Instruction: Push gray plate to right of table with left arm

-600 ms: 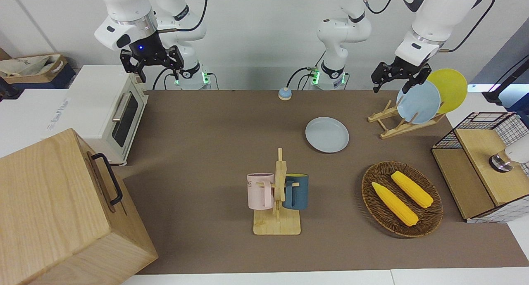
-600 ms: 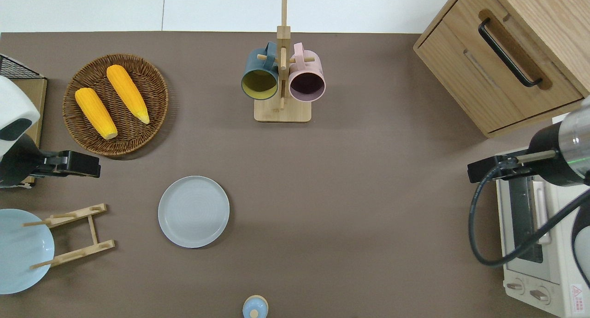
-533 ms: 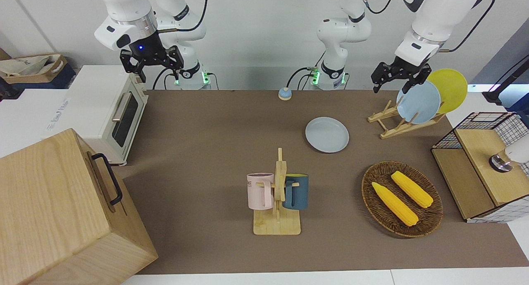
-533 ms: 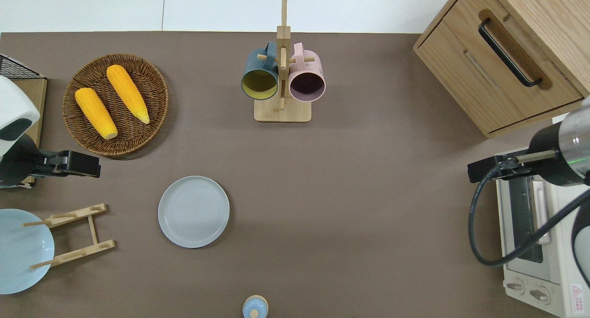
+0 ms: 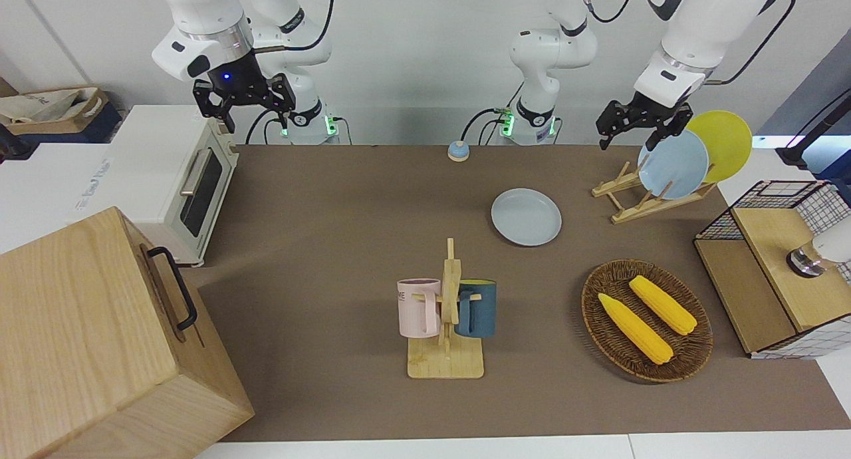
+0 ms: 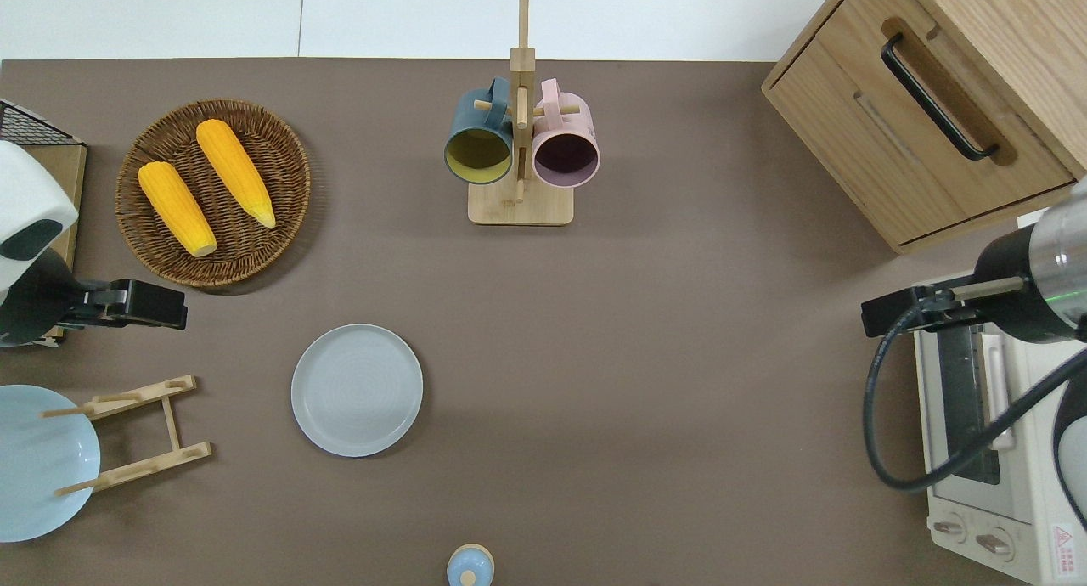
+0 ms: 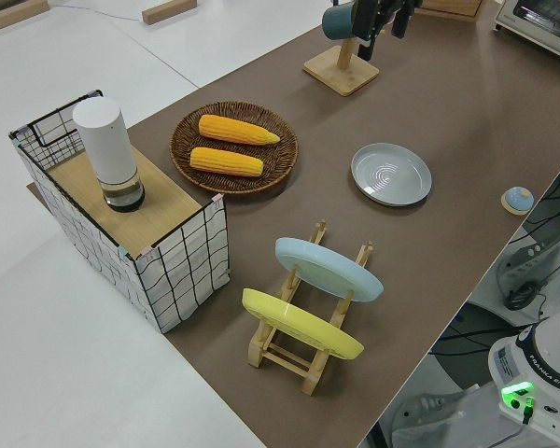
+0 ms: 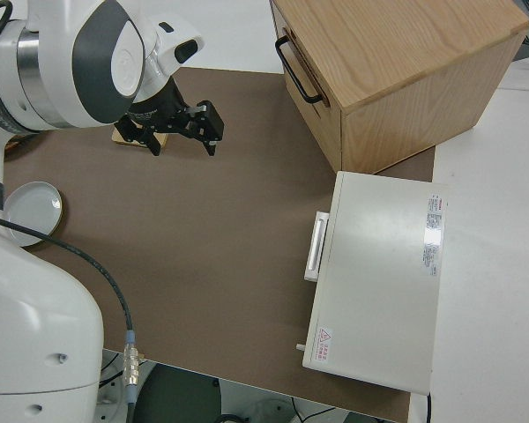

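The gray plate (image 5: pixel 526 217) lies flat on the brown table (image 5: pixel 332 199), between the mug rack and the plate rack; it also shows in the overhead view (image 6: pixel 357 390) and the left side view (image 7: pixel 391 174). My left gripper (image 5: pixel 627 138) is open and empty, up in the air. In the overhead view it (image 6: pixel 174 306) is over bare table between the wicker basket and the plate rack, apart from the gray plate, toward the left arm's end. My right gripper (image 5: pixel 256 116) is open, and that arm is parked.
A mug rack (image 5: pixel 447 326) holds a pink and a dark blue mug. A wicker basket (image 6: pixel 212 191) holds two corn cobs. A wooden plate rack (image 5: pixel 638 196) holds a sky-blue (image 5: pixel 673 163) and a yellow plate (image 5: pixel 728 143). A toaster oven (image 5: pixel 173 179), a wooden cabinet (image 5: pixel 100 339) and a wire crate (image 5: pixel 784 266) stand at the table's ends.
The left gripper has shifted very slightly. The gray plate and the right arm have not moved.
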